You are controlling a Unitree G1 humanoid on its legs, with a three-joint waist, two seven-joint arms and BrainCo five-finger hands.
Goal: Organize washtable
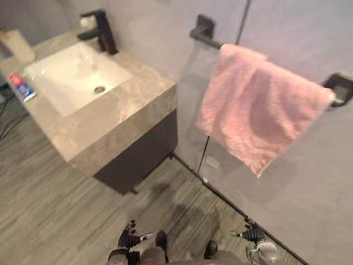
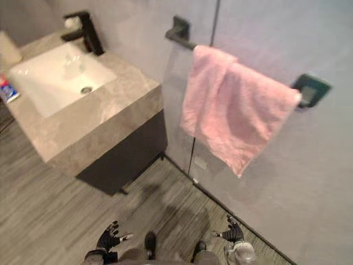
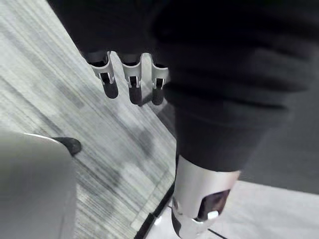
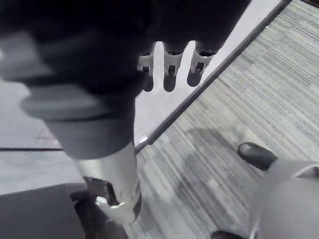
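Fingers of the left hand and right hand hang straight and loose, holding nothing, low over the plank floor; well apart, ahead-left, stands one washtable; one white sink, one black tap, one toothpaste tube beside the sink; one pink towel drapes the wall bar.

The middle of the towel bar is hidden behind the pink towel draped over it. In the right eye view the bench is cut off by the left edge, and so are the tube lying on it and a pale beige thing at its far corner, which cannot be identified. A small white item behind the tap is too small to be told.
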